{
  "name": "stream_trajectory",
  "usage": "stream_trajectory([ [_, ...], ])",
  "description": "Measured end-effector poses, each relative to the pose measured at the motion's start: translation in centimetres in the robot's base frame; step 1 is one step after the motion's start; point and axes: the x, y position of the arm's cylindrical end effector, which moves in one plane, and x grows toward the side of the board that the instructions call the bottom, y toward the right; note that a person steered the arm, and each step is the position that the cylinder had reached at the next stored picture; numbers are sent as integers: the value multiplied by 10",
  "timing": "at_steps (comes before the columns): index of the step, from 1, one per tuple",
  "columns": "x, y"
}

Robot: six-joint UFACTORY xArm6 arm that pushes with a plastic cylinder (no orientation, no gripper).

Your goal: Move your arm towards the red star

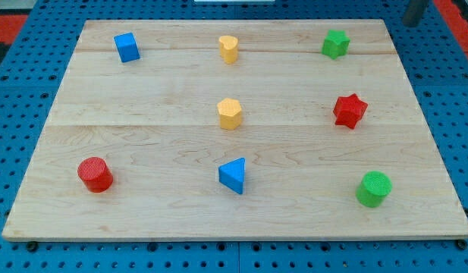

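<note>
1. board (142, 144): pale wood, long grain running left to right, faint plank seams; matt, smooth finish.
2. surface under the board (14, 121): blue sheet with rows of small dark holes, looks like plastic or painted metal, cannot tell which; slight sheen.
3. red star (350, 111), red cylinder (95, 174): look like matt plastic with fine ridged lines on the faces.
4. green star (335, 44), green cylinder (373, 188): same ridged, dull plastic look.
5. blue cube (127, 47), blue triangle block (234, 176): flat faces, low shine.
6. two yellow blocks (229, 48) (230, 114): matt, plastic-like, soft edges.
7. rod (416, 10) at the view's top right: dark grey, smooth; my tip shows.
</note>
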Motion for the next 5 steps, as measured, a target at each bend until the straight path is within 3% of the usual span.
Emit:
stream_trajectory([
  [5,0,-24],
])
